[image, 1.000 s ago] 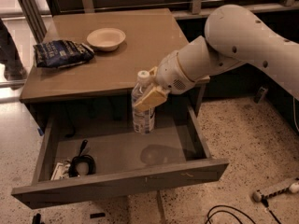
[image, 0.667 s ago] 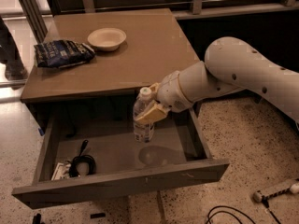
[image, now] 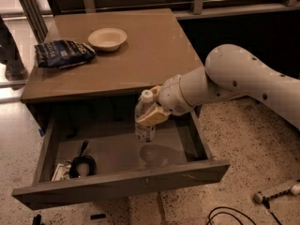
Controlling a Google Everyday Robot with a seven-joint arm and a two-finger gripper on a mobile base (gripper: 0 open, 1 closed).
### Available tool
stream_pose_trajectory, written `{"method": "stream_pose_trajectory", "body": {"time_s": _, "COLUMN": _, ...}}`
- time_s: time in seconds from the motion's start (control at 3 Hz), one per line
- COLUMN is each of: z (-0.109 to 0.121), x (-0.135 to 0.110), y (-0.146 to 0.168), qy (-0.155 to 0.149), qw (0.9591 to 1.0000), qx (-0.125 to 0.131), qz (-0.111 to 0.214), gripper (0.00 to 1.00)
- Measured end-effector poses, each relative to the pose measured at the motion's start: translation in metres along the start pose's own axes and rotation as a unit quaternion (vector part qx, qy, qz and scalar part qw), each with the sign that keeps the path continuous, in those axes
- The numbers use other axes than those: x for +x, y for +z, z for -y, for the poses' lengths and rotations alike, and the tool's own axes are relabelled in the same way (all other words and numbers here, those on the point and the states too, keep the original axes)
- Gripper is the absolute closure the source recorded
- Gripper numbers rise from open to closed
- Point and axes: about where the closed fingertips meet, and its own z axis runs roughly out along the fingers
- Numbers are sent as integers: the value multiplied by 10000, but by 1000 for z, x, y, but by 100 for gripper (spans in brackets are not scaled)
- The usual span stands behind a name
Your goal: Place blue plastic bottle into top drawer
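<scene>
The blue plastic bottle is clear with a white cap and stands upright inside the open top drawer, its base at or just above the drawer floor near the middle. My gripper is shut on the bottle's middle, coming in from the right on the white arm. The drawer is pulled far out below the desk top.
On the desk top lie a dark blue snack bag and a pale bowl. In the drawer's left front corner sit a black coiled cable and a small white item. Cables and a tool lie on the floor at right.
My gripper has lowered the bottle into the drawer and moved slightly forward. The bottle stays upright in my grip.
</scene>
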Motion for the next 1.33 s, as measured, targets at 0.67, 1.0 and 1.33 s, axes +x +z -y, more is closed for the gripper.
{"method": "stream_pose_trajectory", "body": {"time_s": 0.67, "z": 12, "x": 27, "y": 23, "qy": -147, "qw": 9994, "qx": 284, "qz": 108, "gripper": 100}}
{"method": "stream_pose_trajectory", "body": {"time_s": 1.0, "z": 13, "x": 36, "y": 36, "qy": -104, "qw": 9996, "qx": 233, "qz": 104, "gripper": 100}}
{"method": "stream_pose_trajectory", "body": {"time_s": 1.33, "z": 12, "x": 45, "y": 47, "qy": -34, "qw": 9999, "qx": 140, "qz": 95, "gripper": 100}}
